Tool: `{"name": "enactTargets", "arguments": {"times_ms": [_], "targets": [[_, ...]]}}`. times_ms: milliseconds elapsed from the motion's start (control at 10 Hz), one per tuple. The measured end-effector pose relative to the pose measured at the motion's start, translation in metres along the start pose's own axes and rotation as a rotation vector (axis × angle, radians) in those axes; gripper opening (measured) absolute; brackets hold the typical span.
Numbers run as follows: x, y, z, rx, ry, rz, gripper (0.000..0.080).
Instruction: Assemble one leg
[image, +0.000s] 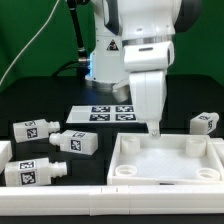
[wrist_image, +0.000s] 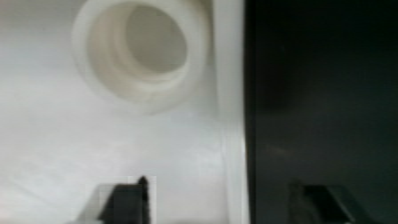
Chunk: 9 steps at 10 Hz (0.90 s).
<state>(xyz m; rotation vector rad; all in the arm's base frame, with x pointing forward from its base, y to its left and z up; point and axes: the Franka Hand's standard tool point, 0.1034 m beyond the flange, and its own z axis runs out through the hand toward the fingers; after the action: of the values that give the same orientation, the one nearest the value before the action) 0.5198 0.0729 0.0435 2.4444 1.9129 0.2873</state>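
Just behind the long white bar closest to the exterior camera sits the large white tray (image: 175, 165), its raised rim and round corner sockets facing up on the black tabletop (image: 100, 160). Just beyond its far rim the arm comes straight down, and the gripper (image: 155, 128) hangs at that rim. From here the fingers are too small to judge.

Only the wrist view settles that. Two dark fingertips (wrist_image: 125, 200) stand well apart, with the gripper (wrist_image: 222, 205) holding nothing. The tray's straight edge runs between them, white tray (wrist_image: 107, 140) on one side and dark tabletop (wrist_image: 320, 100) on the other. One round socket (wrist_image: 139, 50) shows large and blurred. No leg appears in this view.

Only the exterior view shows the legs, all lying loose on the tabletop and apart from the gripper. One leg (image: 30, 172) lies nearest, at the exterior view's left. A second leg (image: 75, 141) lies behind it, closer to the tray, and a third leg (image: 35, 127) lies farther back. A fourth leg (image: 203, 122) rests alone at the exterior view's right, beyond the tray's far corner. Each is a short, chunky white block of square section with black-and-white tags on two faces. The marker board (image: 105, 112) lies flat near the arm's base.
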Motion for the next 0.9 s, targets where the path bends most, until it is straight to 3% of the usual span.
{"name": "enactTargets", "arguments": {"times_ms": [100, 200, 300, 700, 900], "targets": [[-0.005, 0.000, -0.007, -0.020, 0.004, 0.024, 0.0507], [-0.005, -0.003, -0.003, -0.012, 0.003, 0.023, 0.0619], [-0.005, -0.003, -0.001, -0.010, 0.005, 0.087, 0.0640], [-0.004, -0.003, -0.001, -0.009, 0.008, 0.316, 0.0649], [0.006, -0.010, -0.003, -0.022, 0.036, 0.615, 0.0649]]}}
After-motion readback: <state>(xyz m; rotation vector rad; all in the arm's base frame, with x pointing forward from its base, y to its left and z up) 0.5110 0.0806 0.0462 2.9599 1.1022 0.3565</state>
